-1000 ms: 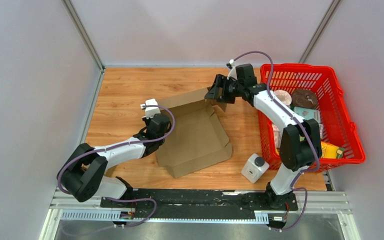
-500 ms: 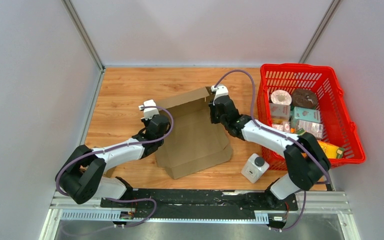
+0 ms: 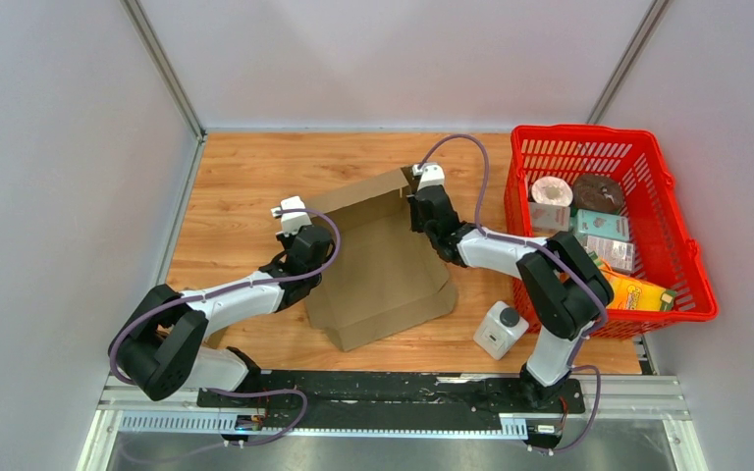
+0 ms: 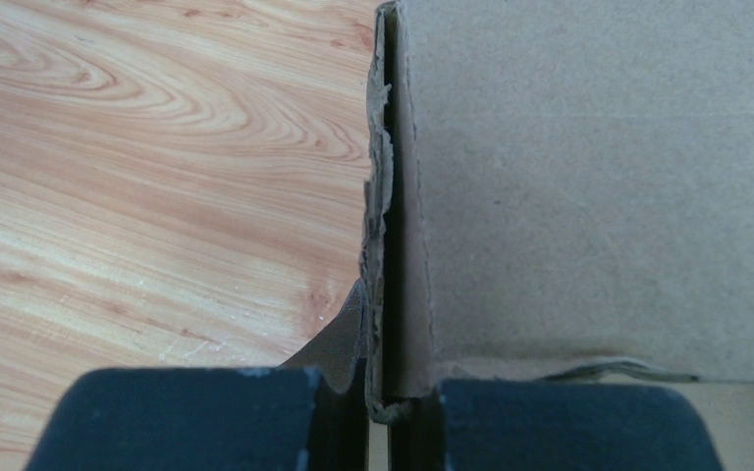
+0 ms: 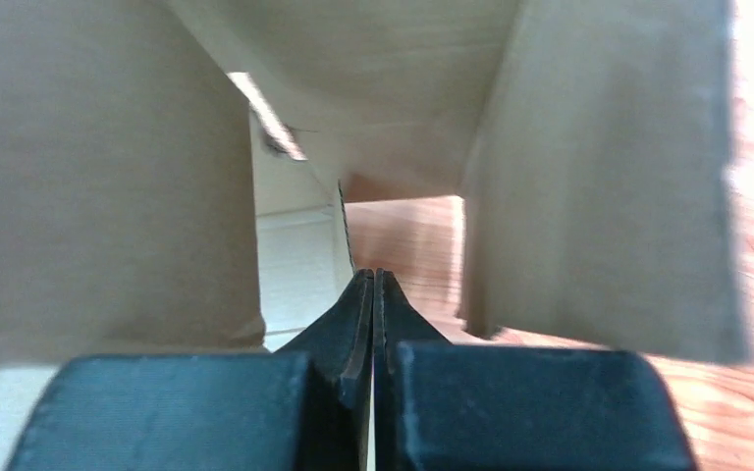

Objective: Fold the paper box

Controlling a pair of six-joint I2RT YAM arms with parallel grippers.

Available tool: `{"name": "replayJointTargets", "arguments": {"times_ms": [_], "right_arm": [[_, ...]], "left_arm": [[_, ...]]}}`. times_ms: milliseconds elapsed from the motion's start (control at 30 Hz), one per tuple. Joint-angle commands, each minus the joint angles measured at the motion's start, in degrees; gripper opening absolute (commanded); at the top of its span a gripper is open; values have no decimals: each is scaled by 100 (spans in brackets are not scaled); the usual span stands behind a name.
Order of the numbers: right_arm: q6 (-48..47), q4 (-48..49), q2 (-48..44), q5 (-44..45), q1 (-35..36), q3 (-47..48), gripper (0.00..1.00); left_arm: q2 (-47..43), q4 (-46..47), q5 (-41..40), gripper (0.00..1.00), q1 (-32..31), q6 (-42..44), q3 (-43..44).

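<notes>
Our left pincer (image 4: 390, 392) clamps the brown cardboard box (image 3: 383, 275) by its left wall; our right pincer (image 5: 373, 294), shut on the cardboard, sits at the far-right corner.

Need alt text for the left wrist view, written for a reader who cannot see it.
The left gripper is shut on an upright wall of the cardboard box, seen edge-on and running up the middle of the picture with a ragged edge. The box's plain brown panel fills the right side, and the wooden table fills the left.
</notes>
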Motion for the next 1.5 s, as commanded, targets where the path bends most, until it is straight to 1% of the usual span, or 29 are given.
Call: {"name": "replayJointTargets", "arguments": {"times_ms": [0,67,167,267,333,467,533,667,733,800,900,967,1100,1167,1200,1333,1467], "right_arm": [[41,902,-7,-234,220,-72,0],[138,823,124,-471,228,33,0],[489,1051,221,-832,220,-134,0],[824,1060,406,-1034,211,-221,0],[930,1235,266,-938,220,-449,0],[571,832,-164,-623,211,-380,0],[456,849,-436,-308,211,-520,0],[359,884,-587,54,-34,-643,0],[350,876,-631,64,-166,-670,0],[359,867,-587,-180,-342,-609,0],[253,989,-289,-436,-334,-442,0],[297,1025,-52,-437,-317,-371,0],[402,1156,89,-577,-308,-318,0],[551,947,212,-744,-308,-118,0],[613,946,221,-1006,-308,-133,0],[982,1499,72,-1175,-167,-511,0],[1263,1509,282,-1491,-167,-389,0]], "left_arm": [[-132,69,-57,0,-3,-134,-57],[-141,61,-57,0,-3,-142,-65],[-141,69,-39,0,6,-160,-83],[-141,78,-39,0,6,-160,-83],[-141,78,-30,0,6,-160,-83],[-149,87,-4,0,-3,-142,-83],[-149,87,-4,0,-3,-151,-92],[-167,96,-21,0,-3,-160,-109],[-167,87,-13,0,-3,-160,-101],[-167,96,-13,0,-3,-160,-109],[-150,61,-13,0,-3,-151,-66],[-123,52,-4,0,6,-151,-57],[-158,78,-21,0,-3,-186,-100],[-141,69,-21,0,-3,-186,-83],[-141,52,-21,0,-3,-186,-66],[-141,43,-30,0,6,-204,-74],[-149,43,-21,0,-3,-204,-83]]}}
